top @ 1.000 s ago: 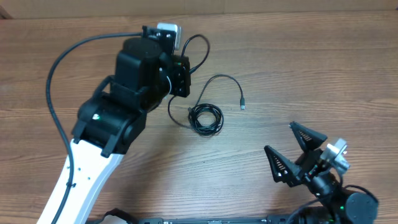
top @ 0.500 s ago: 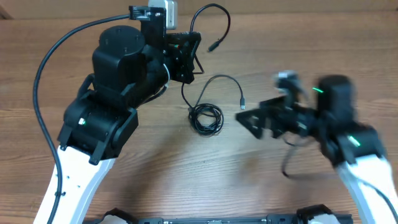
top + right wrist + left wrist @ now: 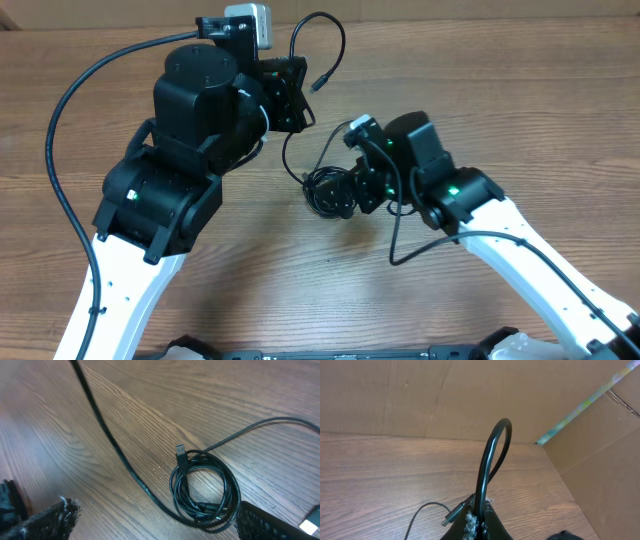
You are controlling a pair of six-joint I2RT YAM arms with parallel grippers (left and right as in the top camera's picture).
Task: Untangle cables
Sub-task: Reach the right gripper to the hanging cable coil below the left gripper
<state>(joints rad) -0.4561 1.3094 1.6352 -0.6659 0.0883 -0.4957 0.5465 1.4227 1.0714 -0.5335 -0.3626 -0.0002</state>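
Observation:
The cables [image 3: 330, 190] are thin black cords wound into a small coil at the table's middle. One strand rises from the coil to my left gripper [image 3: 298, 95], which is shut on it. Past the jaws this strand [image 3: 492, 455] arches in a loop and ends in a small plug [image 3: 318, 82]. My right gripper [image 3: 348, 186] hangs open just right of the coil. In the right wrist view the coil [image 3: 205, 487] lies between the spread fingers [image 3: 47, 520], close against the right one, and a silver-tipped plug [image 3: 181, 452] pokes out of its top.
The wooden table [image 3: 520, 90] carries only the cables. A thick black wire [image 3: 70, 90] curves from the left arm over the table's left side. Brown cardboard walls [image 3: 530, 395] stand along the back and right edges.
My right arm swung from the front right corner up and left to the coil, still open. My left gripper, shut on the strand, rose, pulling the strand out from the coil.

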